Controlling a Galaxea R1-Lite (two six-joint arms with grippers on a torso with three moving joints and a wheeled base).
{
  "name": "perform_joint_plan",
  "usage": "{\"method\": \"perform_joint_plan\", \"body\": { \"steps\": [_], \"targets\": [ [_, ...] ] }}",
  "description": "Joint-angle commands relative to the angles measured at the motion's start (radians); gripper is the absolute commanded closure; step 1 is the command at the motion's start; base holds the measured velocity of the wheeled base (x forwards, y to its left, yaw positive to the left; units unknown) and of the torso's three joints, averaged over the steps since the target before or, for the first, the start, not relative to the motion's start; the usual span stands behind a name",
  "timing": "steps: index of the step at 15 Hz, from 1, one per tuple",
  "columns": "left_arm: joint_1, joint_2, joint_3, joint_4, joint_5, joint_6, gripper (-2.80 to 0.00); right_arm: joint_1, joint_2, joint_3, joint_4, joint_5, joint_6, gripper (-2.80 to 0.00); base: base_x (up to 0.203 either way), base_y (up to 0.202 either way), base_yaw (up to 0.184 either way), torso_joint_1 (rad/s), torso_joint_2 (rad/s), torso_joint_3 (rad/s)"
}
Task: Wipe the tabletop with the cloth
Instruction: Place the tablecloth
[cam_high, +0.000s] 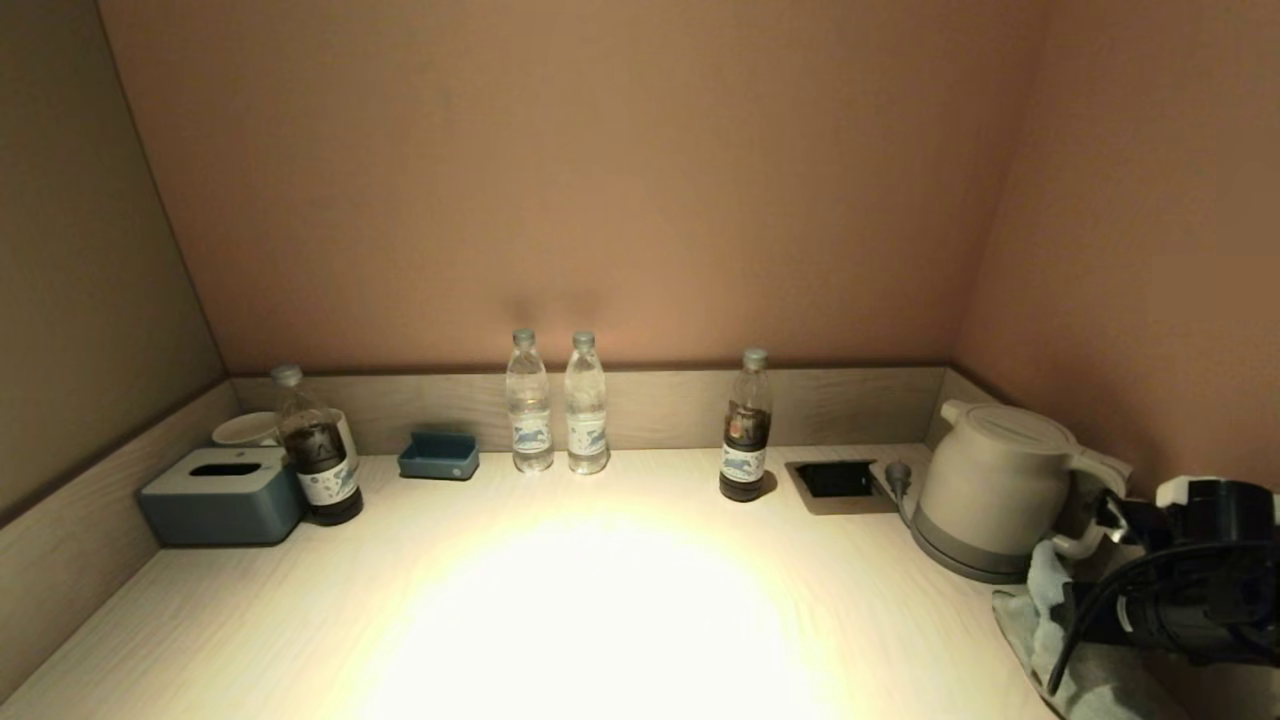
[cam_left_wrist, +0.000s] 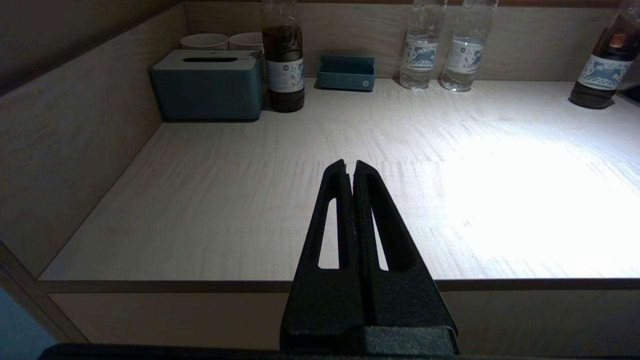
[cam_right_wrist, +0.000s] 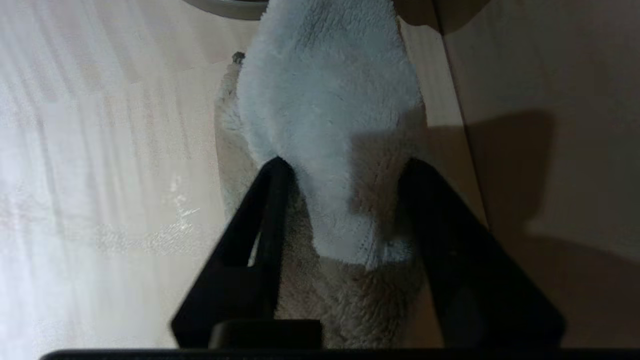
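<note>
A fluffy light grey-blue cloth (cam_high: 1040, 620) lies bunched at the tabletop's (cam_high: 600, 600) right front, beside the side wall and just in front of the kettle. My right gripper (cam_high: 1085, 605) is at the cloth. In the right wrist view its fingers (cam_right_wrist: 272, 200) stand well apart, one on each side of a raised fold of the cloth (cam_right_wrist: 325, 115); the gripper (cam_right_wrist: 345, 165) is open around it. My left gripper (cam_left_wrist: 349, 165) is shut and empty, held off the table's front edge at the left; it does not show in the head view.
A white kettle (cam_high: 990, 485) stands at the right rear with a recessed socket box (cam_high: 835, 480) beside it. Along the back stand two clear water bottles (cam_high: 555, 405), two dark bottles (cam_high: 745, 430), a blue tray (cam_high: 438, 455), a blue tissue box (cam_high: 220, 495) and cups (cam_high: 245, 428).
</note>
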Motion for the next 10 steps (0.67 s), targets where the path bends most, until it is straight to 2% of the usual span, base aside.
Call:
{"method": "perform_joint_plan", "body": {
  "steps": [1,3,6,10],
  "targets": [
    [0.000,0.000,0.000,0.000,0.000,-0.001,0.00,0.000,-0.014,0.018,-0.001,0.001,0.011,-2.80,0.000,0.000,0.000,0.000,0.00,0.000],
    [0.000,0.000,-0.001,0.000,0.000,-0.001,0.00,0.000,-0.065,0.049,0.000,0.003,0.015,-2.80,0.000,0.000,0.000,0.000,0.00,0.000],
    [0.000,0.000,0.000,0.000,0.000,-0.001,0.00,0.004,-0.317,0.120,0.006,0.020,0.015,-2.80,0.000,0.000,0.000,0.000,0.00,0.000],
    [0.000,0.000,0.000,0.000,0.000,-0.001,0.00,0.022,-0.601,0.149,0.128,0.057,0.012,-2.80,0.000,0.000,0.000,0.000,0.00,0.000]
  ]
}}
